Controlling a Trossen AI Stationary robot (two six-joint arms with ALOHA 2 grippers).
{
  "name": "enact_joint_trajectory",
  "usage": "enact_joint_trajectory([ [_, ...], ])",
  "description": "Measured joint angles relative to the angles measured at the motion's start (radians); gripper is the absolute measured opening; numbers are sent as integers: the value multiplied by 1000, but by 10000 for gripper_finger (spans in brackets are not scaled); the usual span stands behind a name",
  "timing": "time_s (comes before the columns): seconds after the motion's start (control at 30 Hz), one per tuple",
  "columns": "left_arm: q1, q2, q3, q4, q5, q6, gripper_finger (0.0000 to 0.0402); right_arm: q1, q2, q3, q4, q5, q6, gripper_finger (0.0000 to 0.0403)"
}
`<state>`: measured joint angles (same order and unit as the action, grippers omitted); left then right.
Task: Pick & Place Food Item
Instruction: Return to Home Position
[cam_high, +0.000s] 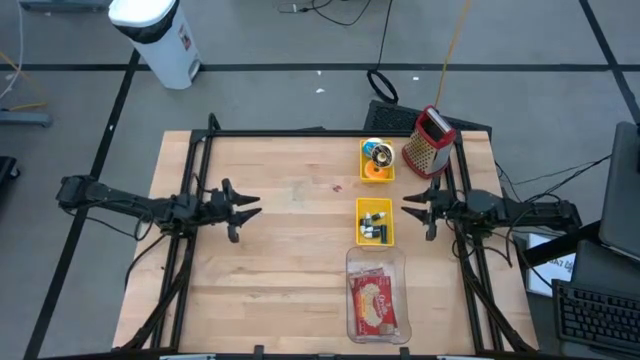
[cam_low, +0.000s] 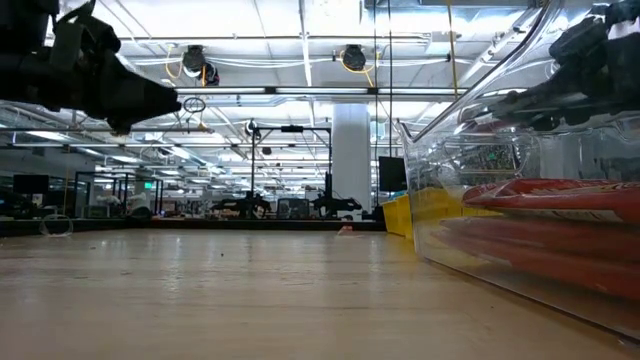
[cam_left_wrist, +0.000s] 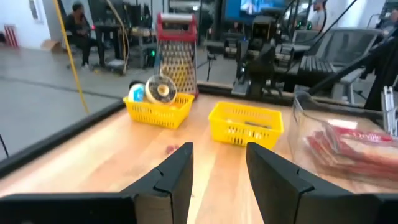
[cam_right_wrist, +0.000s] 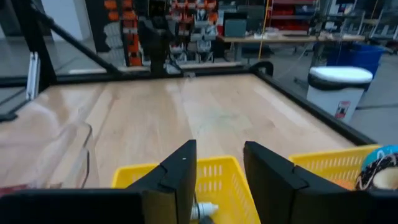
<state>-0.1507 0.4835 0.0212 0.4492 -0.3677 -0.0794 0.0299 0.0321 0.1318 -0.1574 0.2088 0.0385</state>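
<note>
Small bottles (cam_high: 374, 228) lie in yellow plastic mesh bin (cam_high: 376, 201), 3 o'clock of wooden bench (cam_high: 280, 280) centre (white cap (cam_right_wrist: 205, 210) shows in high view and right wrist view). Left end effector (cam_high: 258, 206), right end effector (cam_high: 405, 205): fingers apart.

- The worktop (cam_high: 280, 260) is pale wood with a fine grain.
- The middle basket (cam_high: 359, 222) and the back basket (cam_high: 378, 180) are bright yellow lattice.
- The grater (cam_high: 428, 148) is silver, dotted with holes, under a red handle.
- The clear tub (cam_high: 376, 258) shows a red and cream packet (cam_high: 376, 305).
- The left pincer (cam_high: 252, 208) and the right pincer (cam_high: 410, 206) are black.
- The floor bin (cam_high: 160, 35) is white.
</note>
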Motion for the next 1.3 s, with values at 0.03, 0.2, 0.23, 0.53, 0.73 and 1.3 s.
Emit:
enact_joint_trajectory([
  [0.03, 0, 0, 0, -10, 0, -12, 151, 0, 8, 0, -1, 0, 5, 124],
  [0.2, 0, 1, 0, -9, 0, -29, 158, 0, 36, -2, 49, 0, 28, 125],
  [0.23, 0, 1, 0, -9, 0, -25, 159, 0, 40, -3, 67, 0, 28, 124],
  [0.53, 0, 1, 0, -9, 1, -27, 153, 0, 47, -8, 135, 0, 28, 125],
  [0.73, 0, 1, 0, -8, 1, -28, 158, 0, 47, -8, 135, 0, 28, 123],
  [1.3, 0, 1, 0, -7, 1, -30, 153, 0, 47, -4, 138, 0, 28, 122],
])
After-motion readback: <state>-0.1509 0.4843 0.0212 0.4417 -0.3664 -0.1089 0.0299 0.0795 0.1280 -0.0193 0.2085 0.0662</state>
